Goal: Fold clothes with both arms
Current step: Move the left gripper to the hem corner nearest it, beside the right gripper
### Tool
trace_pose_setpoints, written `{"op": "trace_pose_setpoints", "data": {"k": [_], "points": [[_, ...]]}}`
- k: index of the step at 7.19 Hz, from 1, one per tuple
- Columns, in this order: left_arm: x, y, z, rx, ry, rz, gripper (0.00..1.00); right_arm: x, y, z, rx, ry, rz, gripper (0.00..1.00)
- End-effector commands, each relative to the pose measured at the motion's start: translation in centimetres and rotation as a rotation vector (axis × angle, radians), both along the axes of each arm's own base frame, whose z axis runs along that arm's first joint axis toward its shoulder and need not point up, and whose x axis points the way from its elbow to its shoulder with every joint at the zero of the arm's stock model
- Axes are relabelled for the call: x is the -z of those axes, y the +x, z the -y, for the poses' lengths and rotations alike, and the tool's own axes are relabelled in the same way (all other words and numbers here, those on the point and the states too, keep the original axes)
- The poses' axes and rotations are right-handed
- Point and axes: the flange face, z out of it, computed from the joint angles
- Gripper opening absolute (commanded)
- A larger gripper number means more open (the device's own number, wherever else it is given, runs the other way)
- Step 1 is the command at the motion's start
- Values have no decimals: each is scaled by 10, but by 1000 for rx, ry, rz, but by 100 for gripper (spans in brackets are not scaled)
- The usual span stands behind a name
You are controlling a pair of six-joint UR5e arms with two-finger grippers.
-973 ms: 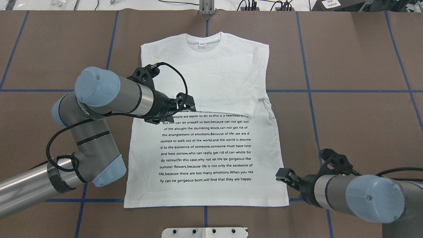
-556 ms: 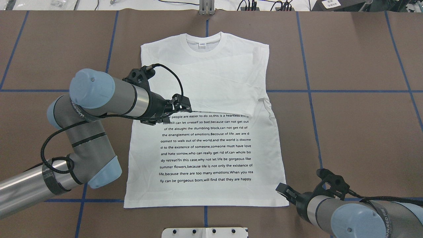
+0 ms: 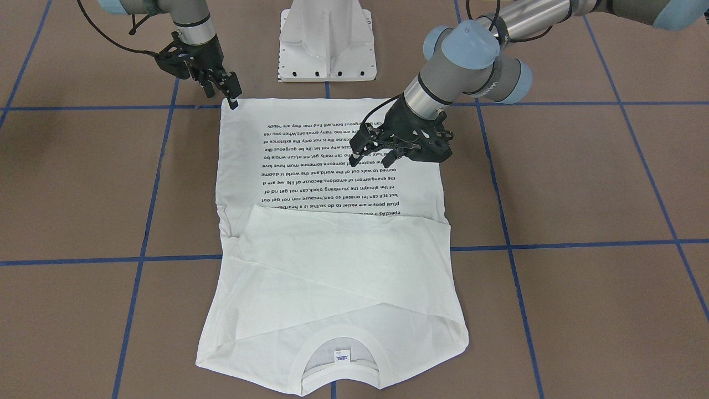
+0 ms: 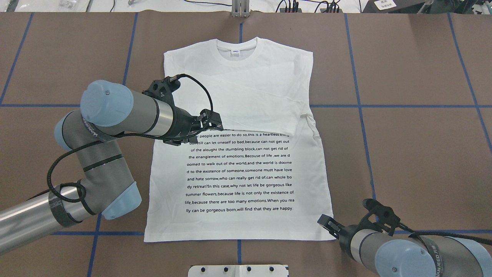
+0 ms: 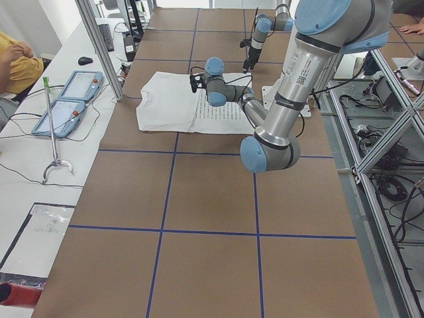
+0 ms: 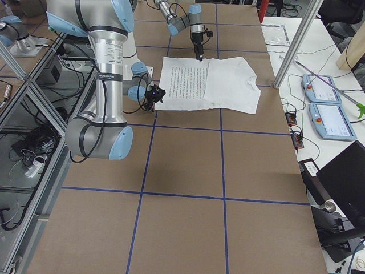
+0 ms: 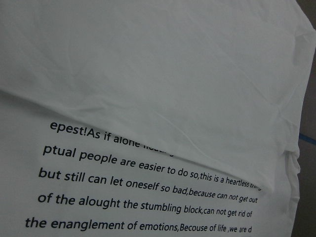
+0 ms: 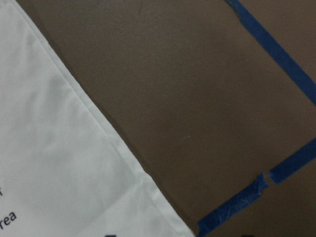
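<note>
The clothes, one white T-shirt (image 4: 238, 169) with lines of black text, lie flat on the brown table, collar (image 4: 236, 46) at the far side. Both sleeves are folded in across the chest (image 3: 332, 266). My left gripper (image 4: 210, 120) hovers open and empty above the folded sleeve's edge, near the top text lines (image 7: 148, 173). My right gripper (image 4: 326, 223) is low at the shirt's near right hem corner (image 8: 148, 197). Its fingers look open, and one fingertip (image 3: 233, 103) is at the corner.
The white pedestal base (image 3: 327, 39) stands at the near table edge, just behind the hem. Blue tape lines (image 4: 361, 105) grid the tabletop. Off the far edge are two teach pendants (image 5: 69, 99), cables and a seated person (image 5: 16, 56).
My left gripper drew back a little to the left, then held still. My right gripper came down and toward me, to the shirt's near right hem corner.
</note>
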Motion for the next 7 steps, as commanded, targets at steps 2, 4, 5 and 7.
{"op": "trace_pose_setpoints", "data": {"k": [2,4,5,7], "points": [[-5,-4,-2,-2,-3,3,92,0,-1,-2,4,-6,1,74],[-6,-4,-3,-2,-4,4,92,0,-1,-5,10,-8,1,74],[-6,-4,-3,-2,-4,4,92,0,-2,-7,16,-8,1,75],[-6,-4,-3,-2,-4,4,92,1,-3,-11,23,-8,4,75]]}}
